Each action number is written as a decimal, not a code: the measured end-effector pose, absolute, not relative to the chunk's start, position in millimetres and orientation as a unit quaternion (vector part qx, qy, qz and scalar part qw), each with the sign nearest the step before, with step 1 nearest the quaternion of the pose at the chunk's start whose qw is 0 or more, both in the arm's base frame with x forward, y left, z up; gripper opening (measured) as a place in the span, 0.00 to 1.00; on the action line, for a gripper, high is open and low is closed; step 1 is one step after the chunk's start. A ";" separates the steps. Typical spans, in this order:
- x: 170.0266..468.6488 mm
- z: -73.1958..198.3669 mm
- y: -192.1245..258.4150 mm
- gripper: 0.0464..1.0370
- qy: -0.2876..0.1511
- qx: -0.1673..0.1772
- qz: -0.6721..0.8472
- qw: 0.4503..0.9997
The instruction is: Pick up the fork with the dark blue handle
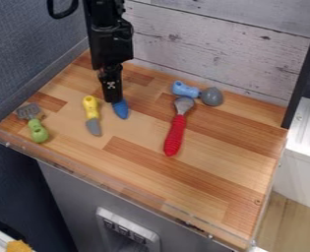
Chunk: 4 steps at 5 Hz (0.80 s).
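The black arm hangs steeply from the top edge (slightly slanted), jaws pointing down.

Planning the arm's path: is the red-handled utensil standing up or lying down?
Lying down: the red-handled utensil stretches along the wooden tabletop, its grey head toward the plank wall.

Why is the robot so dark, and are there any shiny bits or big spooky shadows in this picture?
Camera view: the arm is black, so its details are hard to pick out; small glints show along the clear front rim; the white ridged surface at the right looks very bright; no big, hard-edged shadow falls beside the red-handled toy.
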<state>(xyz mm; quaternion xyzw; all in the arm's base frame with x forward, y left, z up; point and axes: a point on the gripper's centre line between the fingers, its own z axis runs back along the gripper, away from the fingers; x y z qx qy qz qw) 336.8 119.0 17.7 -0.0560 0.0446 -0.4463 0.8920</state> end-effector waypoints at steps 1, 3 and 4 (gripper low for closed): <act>337.7 17.8 119.4 0.96 0.066 -0.042 -0.419 0.905; 342.1 15.7 120.6 0.96 0.084 0.012 -0.403 0.911; 341.5 16.7 121.0 0.96 0.070 0.047 -0.419 0.904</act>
